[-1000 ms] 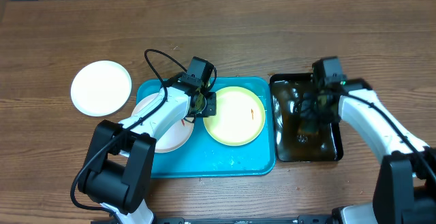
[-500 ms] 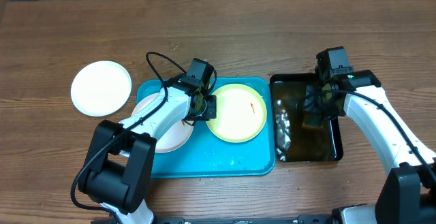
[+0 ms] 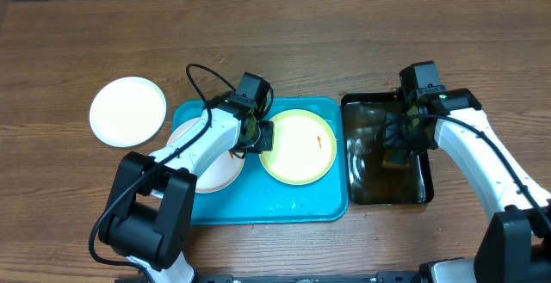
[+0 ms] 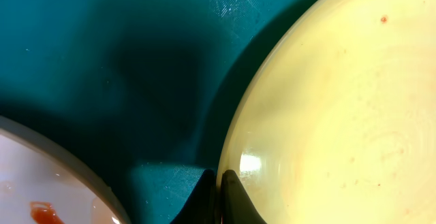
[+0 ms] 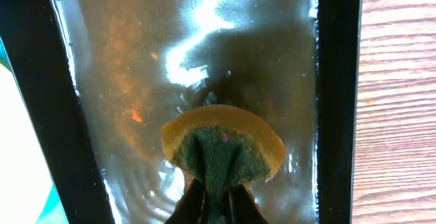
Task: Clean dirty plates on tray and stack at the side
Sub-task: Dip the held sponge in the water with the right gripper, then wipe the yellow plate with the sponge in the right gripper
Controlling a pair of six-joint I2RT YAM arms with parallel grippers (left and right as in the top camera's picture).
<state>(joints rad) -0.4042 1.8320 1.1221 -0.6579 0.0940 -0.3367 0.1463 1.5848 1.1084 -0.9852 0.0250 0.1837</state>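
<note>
The left gripper (image 4: 219,191) is clenched on the left rim of the pale yellow round plate (image 3: 297,145). In the left wrist view its two dark fingertips (image 4: 235,200) meet at that edge, one on each side of it. This plate lies in the right half of the large turquoise-blue rectangular plastic tray (image 3: 284,206) and carries a small orange-red smear (image 3: 320,141) near its right side, plus a few tiny red specks.

Just left of the gripper, a white round plate (image 3: 211,163) lies in the left half of the same tray, partly under the left arm. An orange-red smear (image 4: 44,214) shows on it in the left wrist view. A strip of bare tray floor separates the two plates.

A second white round plate (image 3: 127,111) sits outside the tray on the brown wooden table (image 3: 344,42), near the tray's upper left corner.

The right gripper (image 5: 214,200) grasps a folded sponge with a yellow body and green scouring face (image 5: 221,149), pinched from below in the right wrist view. The sponge is over the smaller black rectangular tray of dark liquid (image 5: 337,81), which stands just right of the turquoise tray. Ripples show in the liquid around the sponge. Whether the sponge touches the surface cannot be told.
</note>
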